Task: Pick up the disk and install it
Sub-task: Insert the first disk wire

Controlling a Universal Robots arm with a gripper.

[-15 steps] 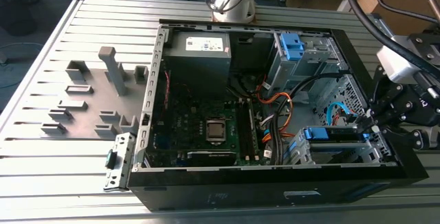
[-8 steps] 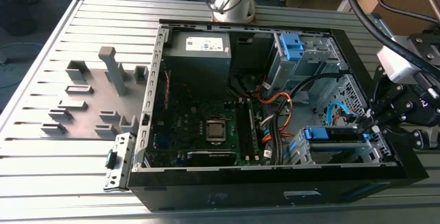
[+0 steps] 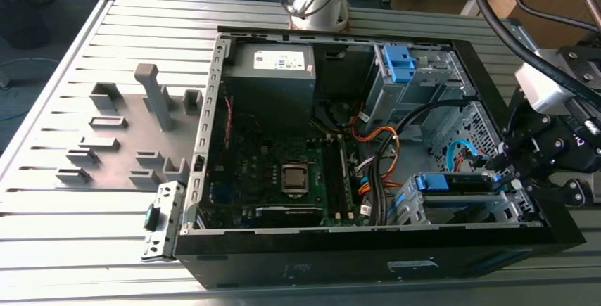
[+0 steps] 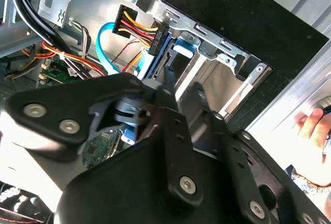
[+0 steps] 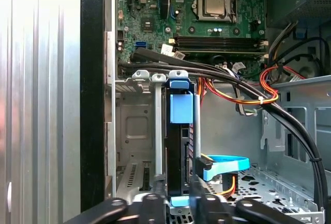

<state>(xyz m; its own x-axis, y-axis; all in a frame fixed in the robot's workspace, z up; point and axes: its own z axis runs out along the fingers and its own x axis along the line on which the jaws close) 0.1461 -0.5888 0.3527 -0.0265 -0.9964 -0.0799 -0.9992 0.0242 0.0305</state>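
Open computer case [image 3: 218, 144] lying on its side on a slatted metal counter [image 3: 66, 207], seen in the exterior view with the arm's gripper [image 3: 540, 169] at the case's corner toward the exterior view's right. The disk [image 5: 178, 146] stands on edge inside the drive cage [image 5: 135, 131], its blue rail tab [image 5: 180, 108] facing the first wrist view's camera; a second blue bracket [image 3: 398, 63] sits in the bay at the far end of the case. In the first wrist view the gripper [image 5: 181, 199] is low over the disk's near edge, one finger on either side of it, set narrow. They appear to be closed on the disk's blue end, though the contact itself is hard to confirm because the fingers [image 4: 170, 87] block it in the second wrist view.

Progress: the pick-up looks complete and the disk is already within its cage, so the installation is far along. Whether the disk is fully seated cannot be judged. A blue data cable [image 5: 223, 164] and a bundle of red, yellow and black power leads [image 4: 137, 25] lie just beside the cage.

Surroundings: the motherboard [image 3: 281, 172] with its processor socket fills the case floor, and the grey power supply [image 3: 272, 70] sits at the far wall. Grey fixture blocks [image 3: 150, 95] stand on the counter toward the exterior view's left. A person's hand [image 4: 315, 125] shows at the edge of the second wrist view, outside the case.
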